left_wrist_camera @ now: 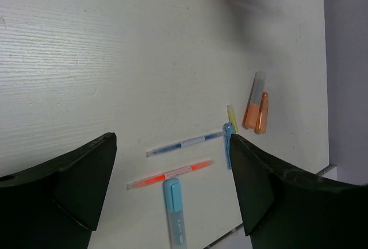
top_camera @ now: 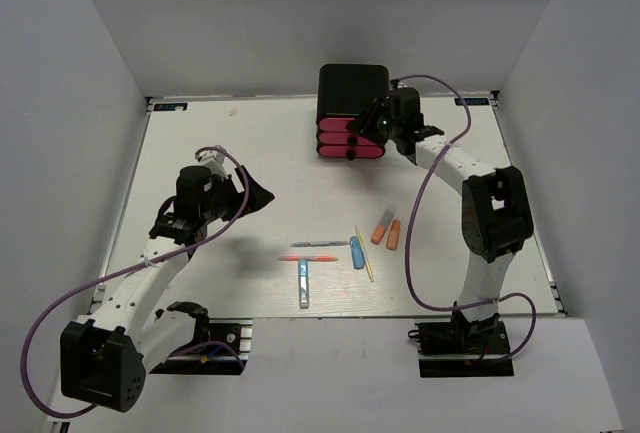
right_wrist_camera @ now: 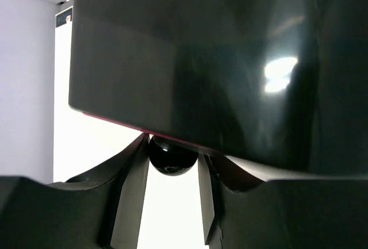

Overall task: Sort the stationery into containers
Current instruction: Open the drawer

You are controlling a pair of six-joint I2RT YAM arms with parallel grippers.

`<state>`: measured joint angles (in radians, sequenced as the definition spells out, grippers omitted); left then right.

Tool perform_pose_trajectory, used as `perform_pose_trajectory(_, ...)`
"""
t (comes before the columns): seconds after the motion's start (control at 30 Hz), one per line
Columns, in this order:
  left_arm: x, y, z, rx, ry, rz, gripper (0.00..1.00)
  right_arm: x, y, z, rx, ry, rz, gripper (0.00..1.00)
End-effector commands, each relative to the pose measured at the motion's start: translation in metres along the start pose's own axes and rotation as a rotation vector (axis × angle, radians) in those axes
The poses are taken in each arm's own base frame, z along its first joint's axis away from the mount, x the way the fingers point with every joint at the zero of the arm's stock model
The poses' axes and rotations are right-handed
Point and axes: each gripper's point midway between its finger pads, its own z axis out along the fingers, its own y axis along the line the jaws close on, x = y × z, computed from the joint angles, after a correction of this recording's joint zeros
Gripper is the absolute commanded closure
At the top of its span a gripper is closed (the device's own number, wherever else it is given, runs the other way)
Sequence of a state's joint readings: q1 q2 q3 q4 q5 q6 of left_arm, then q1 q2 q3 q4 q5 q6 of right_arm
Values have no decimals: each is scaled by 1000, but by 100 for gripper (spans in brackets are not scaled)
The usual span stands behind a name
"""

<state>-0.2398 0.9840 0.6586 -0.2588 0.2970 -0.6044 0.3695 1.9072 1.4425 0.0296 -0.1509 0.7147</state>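
Note:
The black cabinet with three pink drawers stands at the table's far middle. My right gripper is at the top drawer, shut on its round black knob, one finger on each side. All three drawers look closed. My left gripper is open and empty above the table's left middle. The pens lie near the front: two orange markers, a short blue one, a yellow stick, a grey pen, a red pen and a light blue marker.
In the left wrist view the red pen, the light blue marker and the orange markers lie between and beyond my open fingers. White walls close in the table on three sides. Purple cables loop beside both arms.

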Motion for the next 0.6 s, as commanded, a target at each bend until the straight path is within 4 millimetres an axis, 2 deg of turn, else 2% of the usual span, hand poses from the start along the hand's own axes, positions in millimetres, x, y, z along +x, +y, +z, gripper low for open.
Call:
perform_pose_trajectory(0.0,-9,-15,-5,58,-37,19,12,0,3,-23,-5,-30,-13,90)
perform_pose_trajectory(0.07,-8,-15,-1,62,-25,8,19,18,-3,-40,-3,-2,-6,90)
perform_pose_trajectory(0.1,-7,-20,0,84,-24,17,20,33,-13,-43,14,26,4,90)
perform_pose_trajectory(0.13,-7,-19,3,81,-20,16,22,34,-9,-52,-1,26,6,88)
perform_pose_trajectory(0.23,-2,-25,8,102,-1,17,25,52,-18,-69,2,43,18,80)
perform_pose_trajectory(0.3,-4,-29,10,111,0,23,25,60,-24,-74,3,52,17,57)
perform_pose_trajectory(0.33,-2,-26,13,105,10,20,23,58,-20,-74,-17,38,9,47)
perform_pose_trajectory(0.37,-3,-32,12,118,9,28,21,55,-19,-74,-26,31,3,38)
perform_pose_trajectory(0.4,-1,-30,15,111,19,25,19,54,-14,-74,-50,36,-13,24)
perform_pose_trajectory(0.5,-2,-37,16,120,18,36,16,48,-4,-75,-96,26,-56,11)
perform_pose_trajectory(0.57,-4,-41,16,124,11,43,14,51,-1,-76,-121,39,-68,10)
